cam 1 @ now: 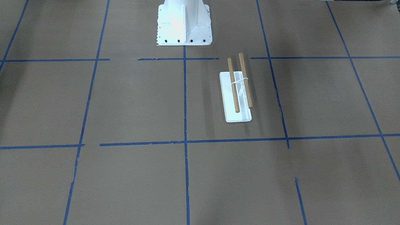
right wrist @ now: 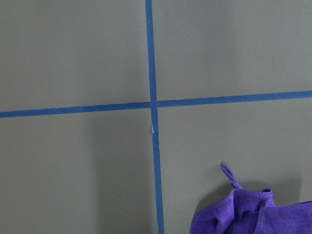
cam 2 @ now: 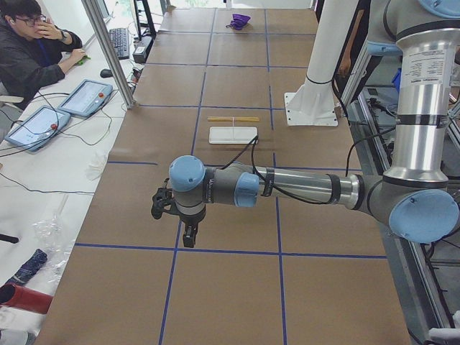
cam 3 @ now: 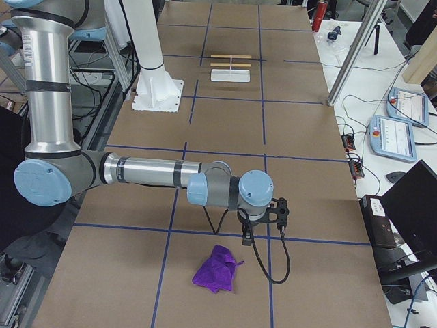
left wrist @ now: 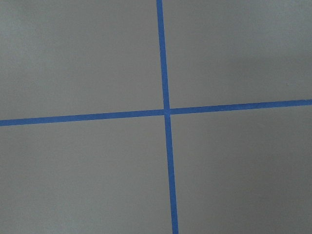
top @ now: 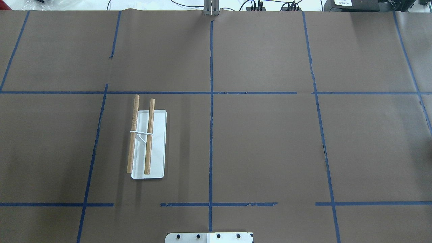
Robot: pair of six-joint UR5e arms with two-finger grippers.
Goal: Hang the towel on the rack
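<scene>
The rack (cam 1: 232, 90) has two light-brown wooden rods on a white crosspiece over a flat white base. It stands bare near the table's middle, on the robot's left side (top: 148, 152). The purple towel (cam 3: 216, 268) lies crumpled on the brown table at the robot's right end. Its corner and loop show in the right wrist view (right wrist: 253, 212). My right gripper (cam 3: 247, 236) hangs well above the table, a little beyond the towel. My left gripper (cam 2: 188, 241) hangs over the table's other end, far from the rack. I cannot tell whether either is open or shut.
The white robot pedestal (cam 1: 184, 22) stands at the table's robot-side edge. Blue tape lines cross the brown table. An operator (cam 2: 29, 50) sits at a side desk with tablets (cam 2: 86, 97). A metal post (cam 3: 355, 48) stands at the far edge.
</scene>
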